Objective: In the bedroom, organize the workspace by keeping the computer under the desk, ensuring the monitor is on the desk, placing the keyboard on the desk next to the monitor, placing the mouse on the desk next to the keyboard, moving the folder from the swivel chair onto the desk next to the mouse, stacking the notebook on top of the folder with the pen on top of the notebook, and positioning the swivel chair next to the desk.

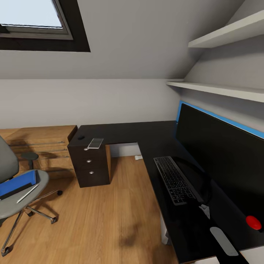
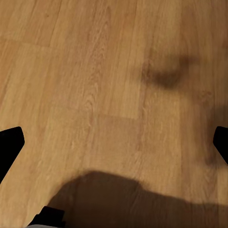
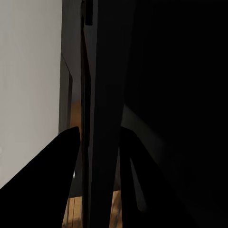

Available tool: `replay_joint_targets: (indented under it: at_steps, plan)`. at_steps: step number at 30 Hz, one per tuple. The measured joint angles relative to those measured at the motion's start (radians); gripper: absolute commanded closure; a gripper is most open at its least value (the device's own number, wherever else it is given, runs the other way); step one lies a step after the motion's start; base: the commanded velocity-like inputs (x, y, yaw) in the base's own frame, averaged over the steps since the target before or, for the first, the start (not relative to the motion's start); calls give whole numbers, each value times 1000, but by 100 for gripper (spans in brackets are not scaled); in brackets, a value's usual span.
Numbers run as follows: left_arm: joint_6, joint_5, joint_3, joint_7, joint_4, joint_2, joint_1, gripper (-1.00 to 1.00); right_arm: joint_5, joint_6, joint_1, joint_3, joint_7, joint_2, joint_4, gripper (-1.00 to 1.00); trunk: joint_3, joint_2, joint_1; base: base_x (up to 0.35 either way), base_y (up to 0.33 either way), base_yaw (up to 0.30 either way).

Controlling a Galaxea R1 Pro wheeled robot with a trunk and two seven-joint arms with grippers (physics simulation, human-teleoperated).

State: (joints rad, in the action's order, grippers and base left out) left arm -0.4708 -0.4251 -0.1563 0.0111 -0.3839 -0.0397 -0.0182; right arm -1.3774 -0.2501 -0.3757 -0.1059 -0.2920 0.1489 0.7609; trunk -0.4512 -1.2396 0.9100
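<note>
I see L-shaped black table right and far, keyboard near its inner edge, monitor behind. Swivel chair left carries folder, pen. Open wood floor between. Left hand spread open; right hand's state I cannot tell. No legible writing.

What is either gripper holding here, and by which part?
The left gripper is open over the wooden floor, holding nothing. Whether the right gripper grips anything cannot be told.
</note>
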Motion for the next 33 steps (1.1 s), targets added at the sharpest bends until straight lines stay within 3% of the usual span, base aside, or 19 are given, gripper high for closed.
replay_joint_targets:
  at_steps: [28,29,33]
  plan:
    - [0,0,1,1,0,1,0,-100,0,1,0,1,0,0,0,100,0,0,0,0,0,0]
    - [0,0,1,1,0,1,0,-100,0,1,0,1,0,0,0,-100,0,0,0,0,0,0]
    - [0,0,2,1,0,1,0,-100,13,3,1,3,9,0,-3,-100,0,0,0,0,0,0]
